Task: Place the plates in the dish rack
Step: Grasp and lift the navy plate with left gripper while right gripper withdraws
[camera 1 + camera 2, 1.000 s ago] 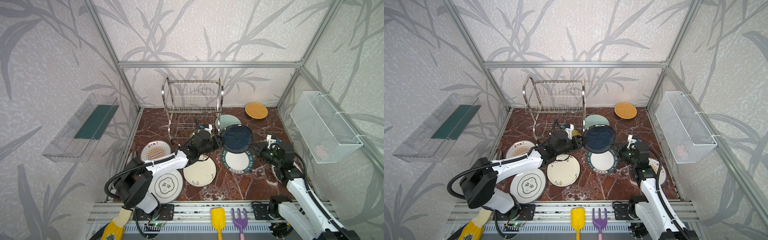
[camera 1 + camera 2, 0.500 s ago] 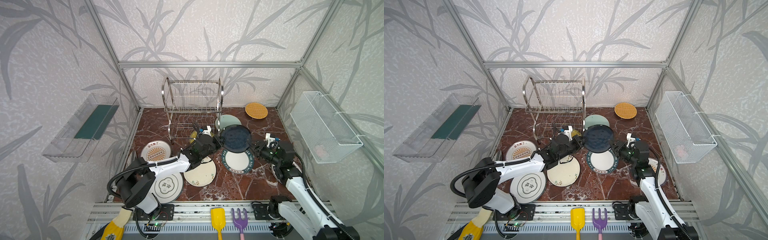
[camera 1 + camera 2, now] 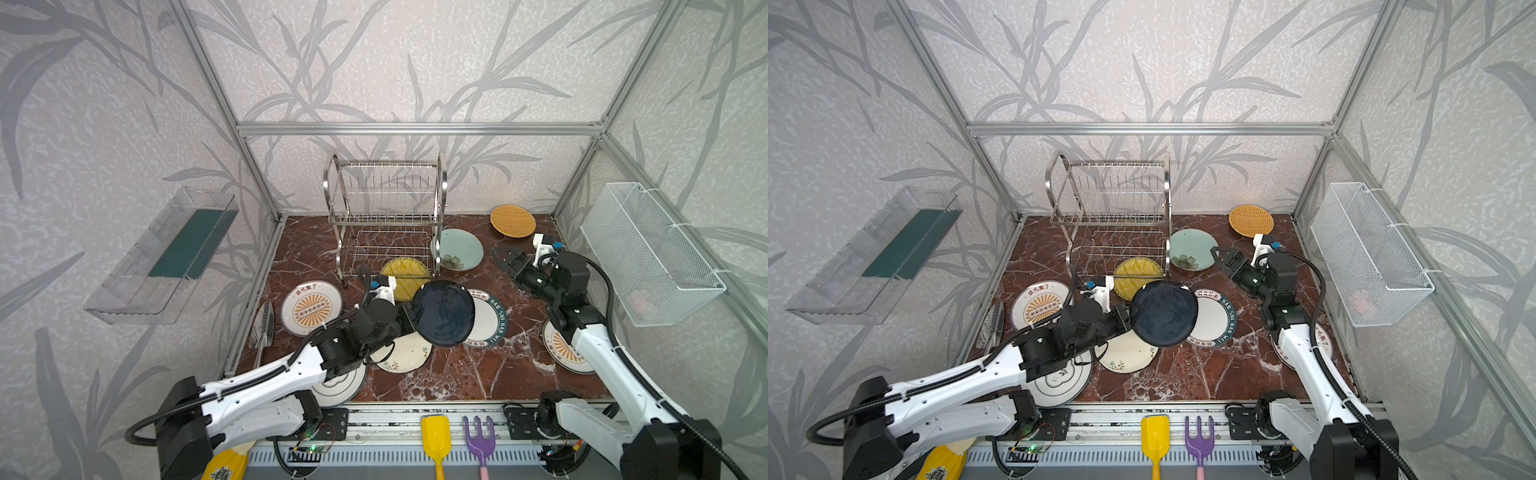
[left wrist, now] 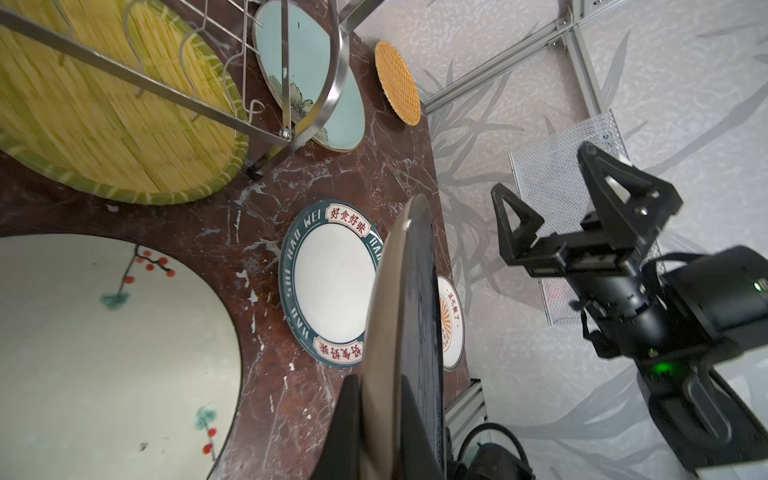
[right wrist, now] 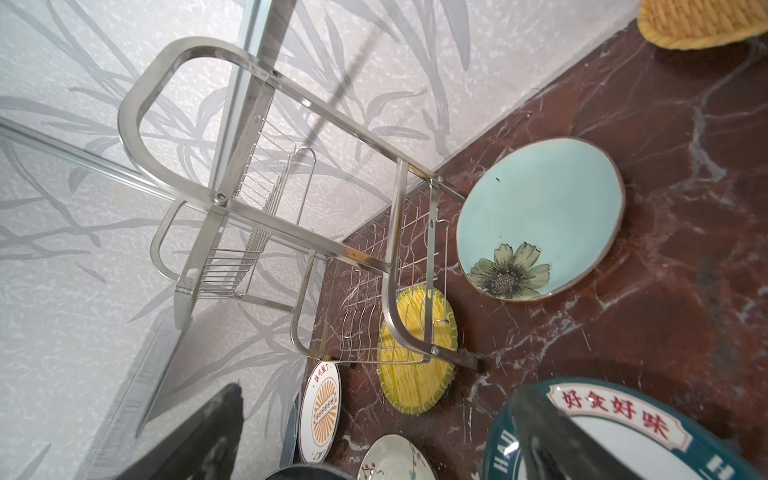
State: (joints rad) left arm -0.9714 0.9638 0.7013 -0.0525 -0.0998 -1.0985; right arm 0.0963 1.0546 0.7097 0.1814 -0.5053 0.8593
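Left wrist view: left gripper [image 4: 380, 390] is clamped on the black plate [image 4: 415, 291], lifted off the table [image 4: 353, 166]. Right gripper [image 4: 544, 174] is spread wide, empty.

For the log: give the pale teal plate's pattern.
Pale teal plate: one green flower near the rim; right wrist view.

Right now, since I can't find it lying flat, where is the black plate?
In a top view the black plate is mid-scene, held in the air by its rim in the left gripper, overlapping the teal-rimmed white plate.
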